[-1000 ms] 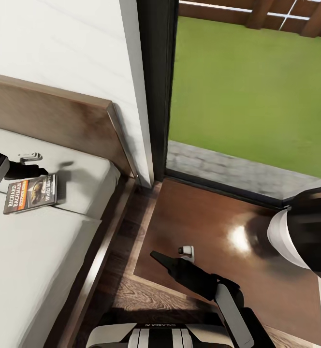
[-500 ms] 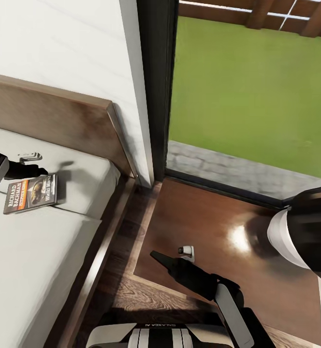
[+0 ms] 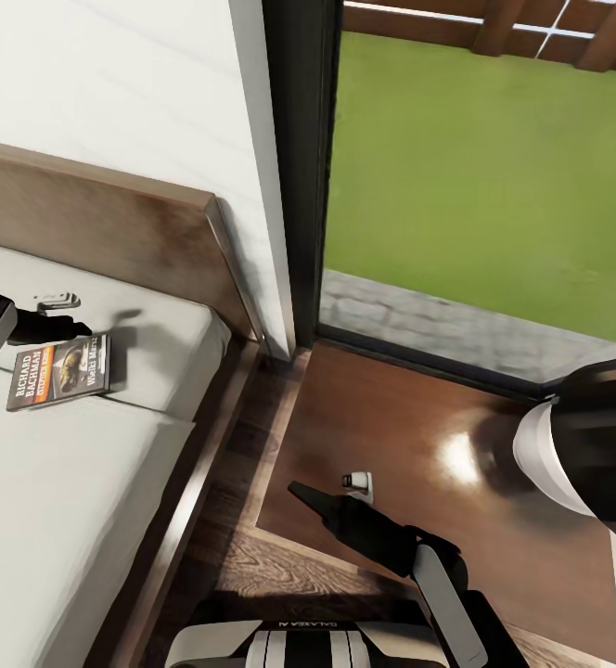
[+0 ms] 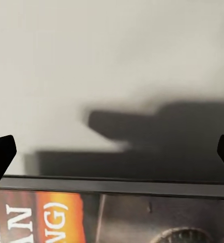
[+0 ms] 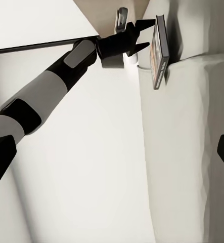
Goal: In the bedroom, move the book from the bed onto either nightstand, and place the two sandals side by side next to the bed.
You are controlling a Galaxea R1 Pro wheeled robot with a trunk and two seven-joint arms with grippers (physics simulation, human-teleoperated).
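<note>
- my left pincer point(image 3: 67, 327) sits at the far edge of the book point(image 3: 59, 370), spread wide, gripping nothing.
- the book lies flat on the bed point(image 3: 85, 482), near the headboard, my left wrist camera point(image 3: 57, 301) just beyond it.
- to do this well, i'd slide one finger under the book's far edge before pinching.
- the nightstand point(image 3: 438, 464) waits on the right; my right pincer point(image 3: 301, 492) hovers at its near edge, and i cannot tell its opening.

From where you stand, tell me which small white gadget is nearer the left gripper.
The left arm's own wrist camera, just beyond the left gripper and the book. The other white gadget is the right arm's own wrist camera, above the nightstand, by the right gripper.
</note>
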